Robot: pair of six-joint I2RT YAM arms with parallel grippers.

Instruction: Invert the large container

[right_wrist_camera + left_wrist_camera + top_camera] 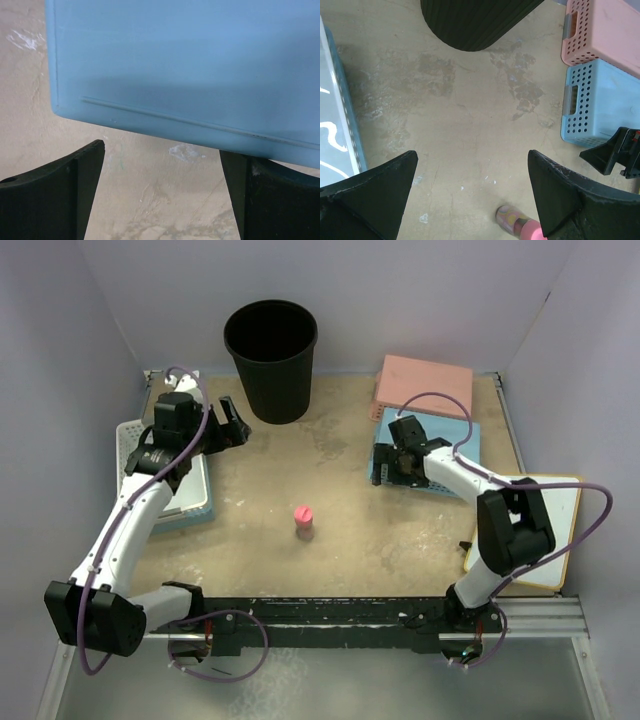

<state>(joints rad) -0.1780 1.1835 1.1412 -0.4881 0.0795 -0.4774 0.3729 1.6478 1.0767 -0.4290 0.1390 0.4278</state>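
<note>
The large container (pixel 270 358) is a tall black ribbed bin with a rolled rim. It stands upright, mouth up, at the back of the table. Its lower wall shows at the top of the left wrist view (pixel 472 22). My left gripper (pixel 235 425) is open and empty, just left of and in front of the bin, not touching it; in its own view (pixel 472 157) bare table lies between the fingers. My right gripper (pixel 392 472) is open and empty at the left edge of a blue basket (pixel 190 65), far from the bin.
A small pink-capped bottle (pixel 303 522) stands mid-table, also in the left wrist view (pixel 520 225). A white basket on a blue one (pixel 170 480) lies left. A pink basket (pixel 425 385) and the blue basket (pixel 445 455) lie right. A white board (pixel 535 530) sits far right.
</note>
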